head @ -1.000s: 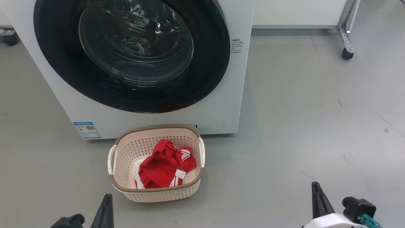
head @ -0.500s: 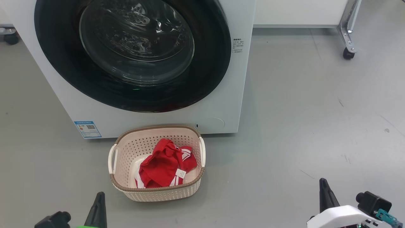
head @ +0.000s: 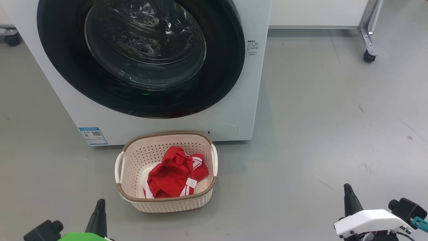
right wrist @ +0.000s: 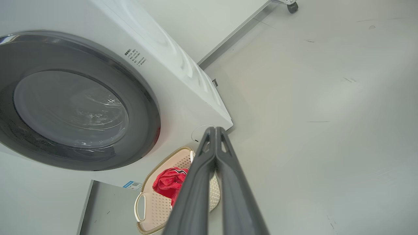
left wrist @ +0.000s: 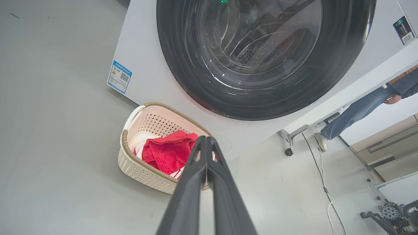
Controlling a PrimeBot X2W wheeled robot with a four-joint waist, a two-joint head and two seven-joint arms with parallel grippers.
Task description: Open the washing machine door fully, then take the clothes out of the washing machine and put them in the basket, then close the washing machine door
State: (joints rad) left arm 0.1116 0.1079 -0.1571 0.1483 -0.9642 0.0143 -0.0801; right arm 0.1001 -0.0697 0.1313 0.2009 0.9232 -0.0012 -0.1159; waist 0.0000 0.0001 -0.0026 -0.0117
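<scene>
Head view: my left end effector (head: pixel 100 204) and right end effector (head: pixel 347 189), closed and empty, have moved apart; washing machine door (head: pixel 140 50) shut, red garment (head: pixel 170 175) in basket (head: pixel 167 134), job likely done.

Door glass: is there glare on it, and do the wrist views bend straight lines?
Head view: white glare streaks on the door glass, a green glint on its rim, lines fairly straight. Left wrist view: wide-angle, the washer edges lean. Right wrist view: the washer edge curves, the door looks oval.
</scene>
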